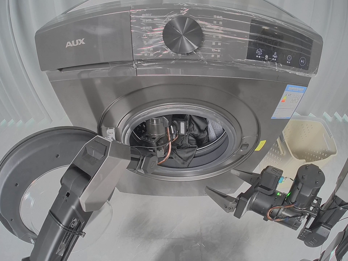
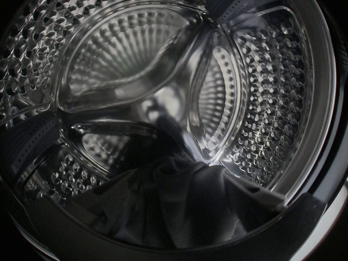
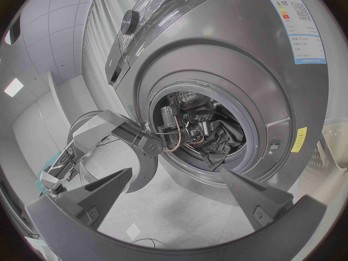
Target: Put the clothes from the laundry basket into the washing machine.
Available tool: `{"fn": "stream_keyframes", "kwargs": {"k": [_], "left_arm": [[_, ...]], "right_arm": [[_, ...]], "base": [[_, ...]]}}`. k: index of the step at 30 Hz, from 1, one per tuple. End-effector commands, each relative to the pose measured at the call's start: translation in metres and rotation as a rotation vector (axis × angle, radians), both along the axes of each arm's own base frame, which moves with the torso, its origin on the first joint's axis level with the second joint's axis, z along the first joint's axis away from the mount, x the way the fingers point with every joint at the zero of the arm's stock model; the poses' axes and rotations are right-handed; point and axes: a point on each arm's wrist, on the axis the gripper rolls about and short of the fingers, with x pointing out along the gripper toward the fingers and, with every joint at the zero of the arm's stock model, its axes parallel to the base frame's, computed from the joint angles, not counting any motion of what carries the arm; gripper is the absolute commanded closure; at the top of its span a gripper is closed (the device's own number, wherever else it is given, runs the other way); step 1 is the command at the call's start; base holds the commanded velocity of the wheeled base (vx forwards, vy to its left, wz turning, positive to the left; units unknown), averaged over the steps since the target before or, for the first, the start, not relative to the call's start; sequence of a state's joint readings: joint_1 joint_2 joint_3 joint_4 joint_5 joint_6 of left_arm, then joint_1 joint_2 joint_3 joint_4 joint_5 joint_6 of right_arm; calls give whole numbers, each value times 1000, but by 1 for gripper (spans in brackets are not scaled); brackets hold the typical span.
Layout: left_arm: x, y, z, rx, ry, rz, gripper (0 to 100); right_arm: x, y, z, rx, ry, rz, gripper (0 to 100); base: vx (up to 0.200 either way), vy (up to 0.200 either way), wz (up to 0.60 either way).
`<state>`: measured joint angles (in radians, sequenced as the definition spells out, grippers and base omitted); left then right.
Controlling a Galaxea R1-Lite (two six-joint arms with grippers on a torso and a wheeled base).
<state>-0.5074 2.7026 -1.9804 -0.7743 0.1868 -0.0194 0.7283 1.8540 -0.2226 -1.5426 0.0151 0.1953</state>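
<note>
The grey floor (image 1: 174, 229) carries the washing machine (image 1: 90, 91), which stands upright with its round door (image 1: 21, 164) swung open on the left. The cream laundry basket (image 1: 311, 138) stands just beside the machine's right side.

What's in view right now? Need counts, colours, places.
washing machine: 1, grey, centre
door: 1, grey, swung open on the robot's left
dial: 1, grey, top panel
dark clothes: one heap, black, in the drum at the opening's lower edge
laundry basket: 1, cream, right of the machine
left arm: wrist inside the drum
right gripper: open, low in front of the machine, near the basket
</note>
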Motion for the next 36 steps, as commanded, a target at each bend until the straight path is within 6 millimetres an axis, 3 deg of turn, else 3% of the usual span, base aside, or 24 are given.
{"fn": "stream_keyframes", "kwargs": {"k": [1, 11, 16, 24, 25, 30, 36], "left_arm": [[-14, 0, 10, 21, 33, -12, 0], [-81, 6, 9, 199, 194, -82, 0], [-94, 7, 6, 223, 224, -108, 0], [-99, 8, -11, 248, 265, -139, 0], [-96, 6, -26, 263, 283, -143, 0], [-81, 2, -53, 293, 289, -141, 0], [-66, -7, -70, 277, 261, -140, 0]], "right_arm": [[0, 0, 0, 0, 0, 1, 0], [0, 0, 0, 1, -1, 2, 0], [0, 0, 0, 1, -1, 4, 0], [0, 0, 0, 0, 0, 2, 0], [0, 1, -1, -1, 3, 2, 0], [0, 0, -1, -2, 4, 2, 0], [0, 0, 0, 1, 1, 4, 0]], "base": [[0, 0, 0], [0, 0, 0], [0, 0, 0], [0, 0, 0], [0, 0, 0], [0, 0, 0], [0, 0, 0]]}}
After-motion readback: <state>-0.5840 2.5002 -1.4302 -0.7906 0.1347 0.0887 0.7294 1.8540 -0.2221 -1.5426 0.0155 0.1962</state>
